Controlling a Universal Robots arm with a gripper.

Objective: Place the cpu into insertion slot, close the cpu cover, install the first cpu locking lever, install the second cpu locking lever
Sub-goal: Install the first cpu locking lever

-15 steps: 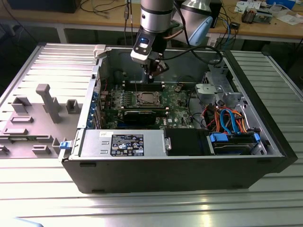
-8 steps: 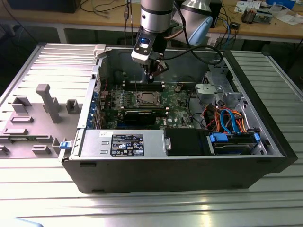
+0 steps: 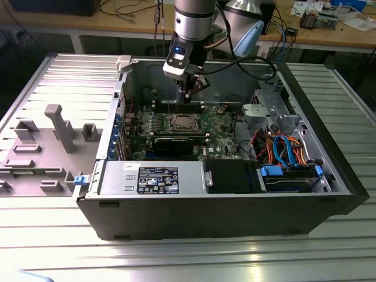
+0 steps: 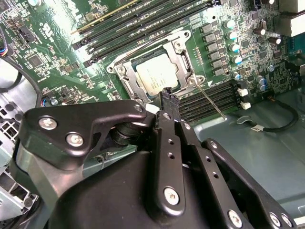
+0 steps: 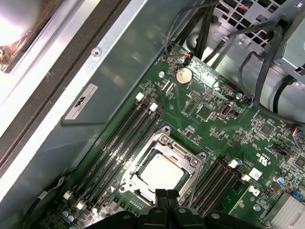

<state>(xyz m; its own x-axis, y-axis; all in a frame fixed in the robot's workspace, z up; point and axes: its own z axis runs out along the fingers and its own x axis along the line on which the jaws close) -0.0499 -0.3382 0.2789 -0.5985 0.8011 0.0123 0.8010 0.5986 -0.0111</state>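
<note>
I've got the black two-finger gripper hanging low over the green circuit board inside the open grey metal PC case. In both wrist views the tips are pressed together, i.e. closed, w/ nothing pinched between them that I can see. Directly past the tips sits the cpu, a small flat square chip w/ a silver-grey metal top, already seated in the insertion slot, the square socket w/ a silvery metal rim. The cpu cover, a thin silvery-tan metal frame plate, lies down flat around the chip, whose top shows thru the cover's window. Just beside the tips, a thin silvery wire lever angles away from the socket corner and crosses over the long black memory slots, not lying along the frame edge. In the exterior view the silver arm drops into the case w/ the tips just above the socket.
</note>
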